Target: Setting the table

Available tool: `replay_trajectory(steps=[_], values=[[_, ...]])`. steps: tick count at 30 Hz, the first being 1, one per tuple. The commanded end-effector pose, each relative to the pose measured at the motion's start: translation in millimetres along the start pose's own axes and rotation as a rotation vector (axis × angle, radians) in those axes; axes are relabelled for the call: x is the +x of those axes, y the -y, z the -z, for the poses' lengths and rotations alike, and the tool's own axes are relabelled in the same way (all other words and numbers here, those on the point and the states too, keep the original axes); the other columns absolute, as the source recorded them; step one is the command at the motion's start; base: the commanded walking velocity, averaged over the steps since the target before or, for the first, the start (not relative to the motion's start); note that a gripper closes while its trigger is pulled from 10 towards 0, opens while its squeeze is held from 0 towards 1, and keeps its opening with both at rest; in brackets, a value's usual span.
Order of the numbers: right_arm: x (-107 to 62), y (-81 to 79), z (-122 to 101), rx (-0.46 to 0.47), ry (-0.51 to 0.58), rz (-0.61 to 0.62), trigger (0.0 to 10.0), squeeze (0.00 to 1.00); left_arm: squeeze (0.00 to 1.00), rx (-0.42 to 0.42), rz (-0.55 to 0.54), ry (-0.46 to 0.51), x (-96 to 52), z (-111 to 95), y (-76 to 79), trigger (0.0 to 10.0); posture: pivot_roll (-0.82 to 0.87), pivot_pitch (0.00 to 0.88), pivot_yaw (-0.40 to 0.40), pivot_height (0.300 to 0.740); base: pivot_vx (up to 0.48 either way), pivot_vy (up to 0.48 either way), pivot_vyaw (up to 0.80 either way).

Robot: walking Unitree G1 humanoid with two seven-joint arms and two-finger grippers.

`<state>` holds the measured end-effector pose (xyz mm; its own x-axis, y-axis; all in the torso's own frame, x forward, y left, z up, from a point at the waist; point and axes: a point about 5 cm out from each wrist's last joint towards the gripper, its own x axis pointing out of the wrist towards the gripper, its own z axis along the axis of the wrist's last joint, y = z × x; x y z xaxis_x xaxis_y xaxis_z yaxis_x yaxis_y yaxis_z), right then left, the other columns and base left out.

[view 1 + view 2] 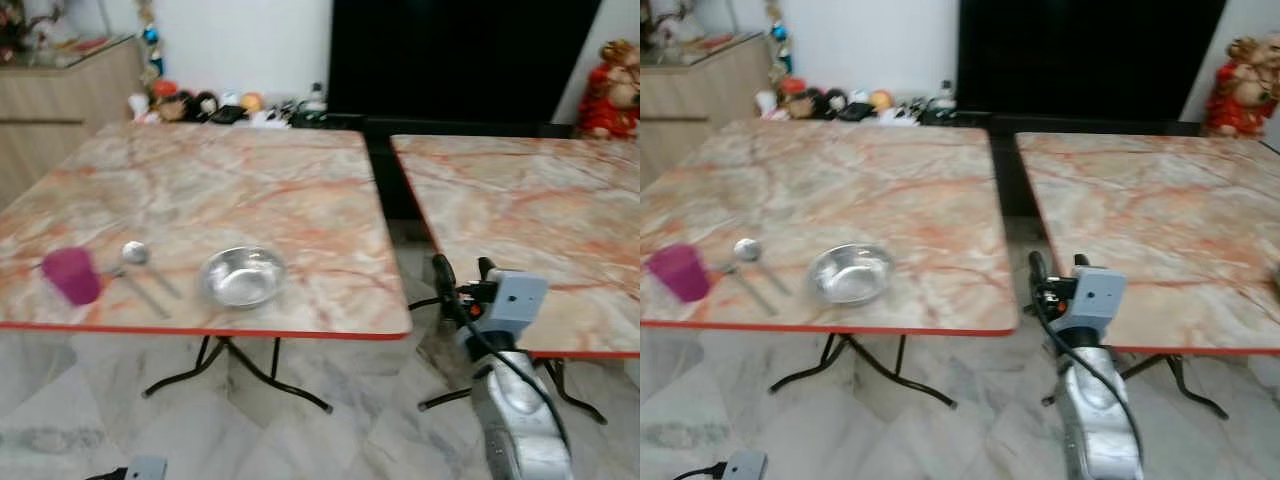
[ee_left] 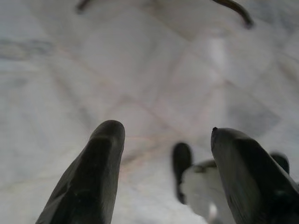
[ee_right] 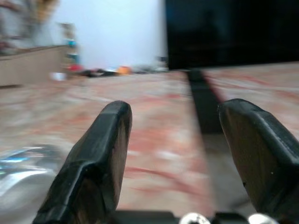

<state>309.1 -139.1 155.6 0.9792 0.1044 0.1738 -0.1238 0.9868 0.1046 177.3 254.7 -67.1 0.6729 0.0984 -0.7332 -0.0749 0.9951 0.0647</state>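
Near edge of the left pink-veined marble table: a round steel bowl, a metal spoon and a translucent magenta plastic cup, apparently a part-laid place. The right gripper, raised between the tables, and the left gripper, hanging over the floor, both gape empty. No legible writing.
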Motion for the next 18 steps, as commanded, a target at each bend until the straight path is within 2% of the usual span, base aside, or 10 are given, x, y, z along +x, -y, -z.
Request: replay_trajectory(steps=[1, 12, 18], values=[[0.6, 10.2, -3.1, -0.023, 0.009, 0.027, 10.0, 0.00, 0.00, -0.024, 0.002, -0.011, 0.2, 3.1, 3.8, 10.0, -0.04, 0.072, -0.015, 0.740, 0.000, 0.480, 0.00], [2.5, 11.0, -4.2, -0.029, 0.011, 0.025, 10.0, 0.00, 0.00, -0.023, 0.000, -0.026, -0.4, 6.4, 4.3, 10.0, -0.04, 0.080, -0.016, 0.740, 0.000, 0.438, 0.00], [2.9, 10.1, -3.9, -0.027, 0.010, 0.020, 10.0, 0.00, 0.00, -0.020, -0.004, -0.029, -1.0, 8.3, 4.5, 10.0, -0.04, 0.084, -0.017, 0.740, 0.000, 0.000, 0.00]])
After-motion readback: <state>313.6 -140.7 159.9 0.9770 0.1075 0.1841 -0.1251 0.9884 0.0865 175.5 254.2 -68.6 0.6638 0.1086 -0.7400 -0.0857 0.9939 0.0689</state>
